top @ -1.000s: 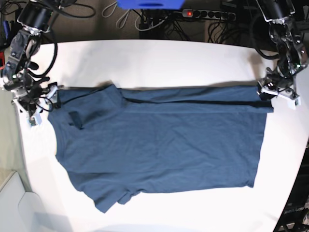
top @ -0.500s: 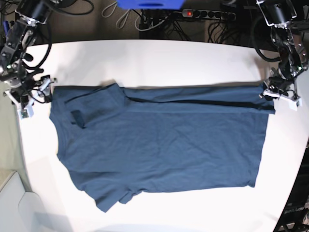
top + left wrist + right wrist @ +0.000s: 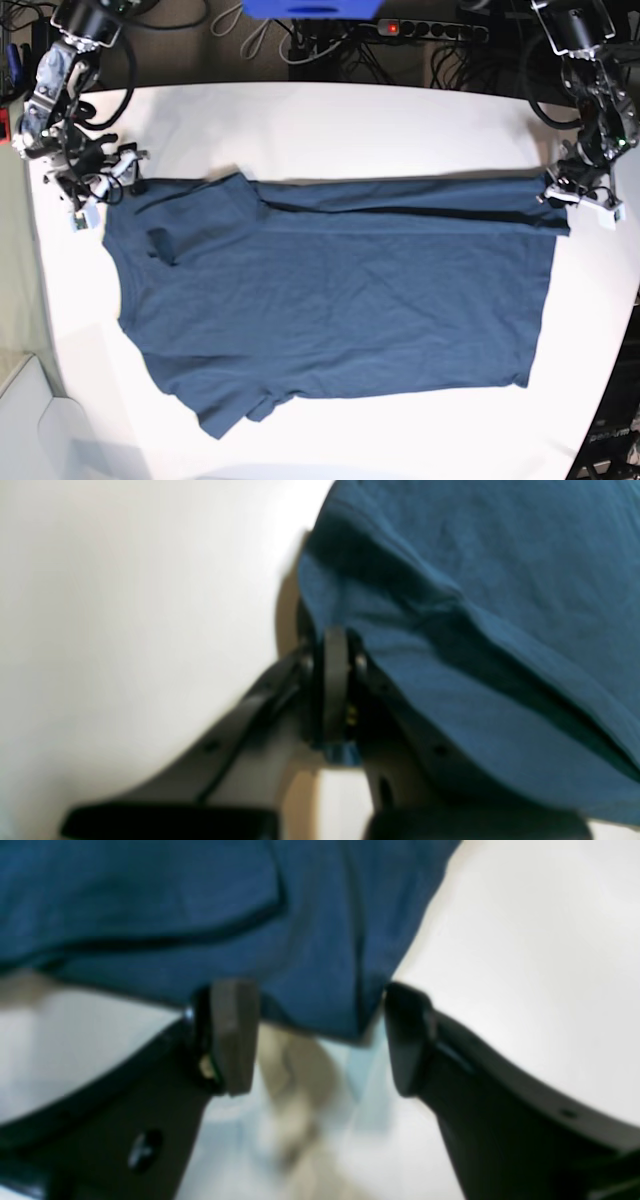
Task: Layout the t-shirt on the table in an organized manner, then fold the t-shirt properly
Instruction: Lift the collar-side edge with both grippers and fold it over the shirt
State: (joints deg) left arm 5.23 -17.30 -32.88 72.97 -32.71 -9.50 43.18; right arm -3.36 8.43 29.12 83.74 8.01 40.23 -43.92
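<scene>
We see the t-shirt (image 3: 330,300) spread across the middle of the white tabletop (image 3: 330,120), its long axis running left to right in the base view: collar and shoulders toward the left edge of the frame, hem toward the right. A strip along its upper edge is already doubled over, showing as a dark crease line from the upper-left sleeve to the upper-right corner, while the other sleeve hangs loose at the lower left. At the upper-right corner of the cloth, our left tool (image 3: 578,192) has its jaws together, pinched on the hem corner; the left wrist view shows the pads pressed tight with blue fabric caught between them. At the upper left, our right tool (image 3: 95,180) sits just beside the shoulder corner with its jaws apart; the right wrist view shows that corner lying between the two pads (image 3: 235,1035) but not yet squeezed. In our judgement the coming move depends on this pairing: both tools stand at opposite ends of the same upper edge, so once the right one closes, that edge can be pulled toward the top of the frame.
</scene>
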